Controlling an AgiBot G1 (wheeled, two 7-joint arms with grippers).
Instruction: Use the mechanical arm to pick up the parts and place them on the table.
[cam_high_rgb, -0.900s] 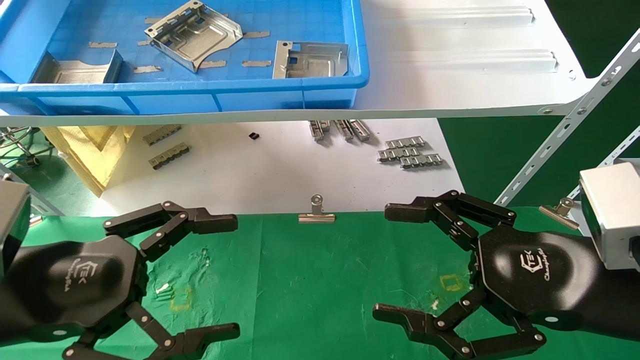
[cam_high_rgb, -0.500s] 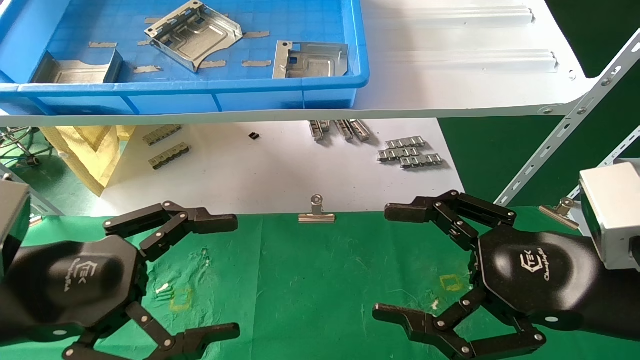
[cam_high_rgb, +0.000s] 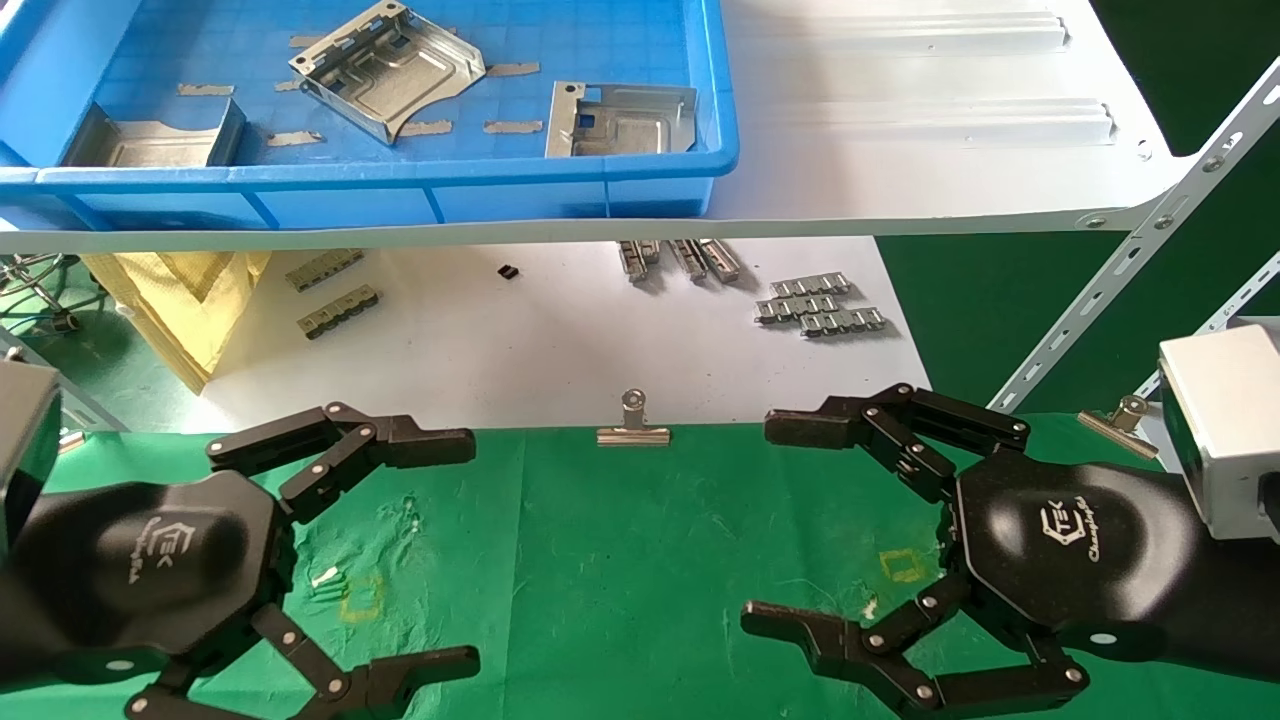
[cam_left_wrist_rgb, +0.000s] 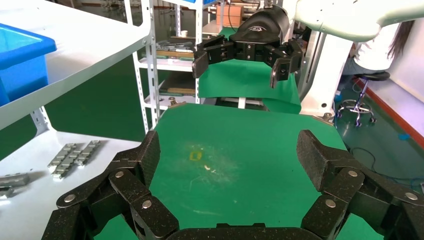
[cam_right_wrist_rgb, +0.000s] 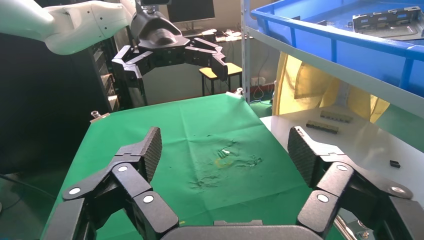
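Above the green table (cam_high_rgb: 620, 560), on the white shelf (cam_high_rgb: 900, 130), the blue bin (cam_high_rgb: 400, 190) holds three parts (cam_high_rgb: 385, 70), none lifted yet. Picking looks unstarted; the next move calls for a reach up over the bin wall. Left gripper (cam_high_rgb: 440, 545) and right gripper (cam_high_rgb: 775, 525) hover over the cloth, fingers spread wide, touching nothing.

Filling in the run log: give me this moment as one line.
left end effector: open, over table | right end effector: open, over table | parts: three in blue bin on shelf, none picked
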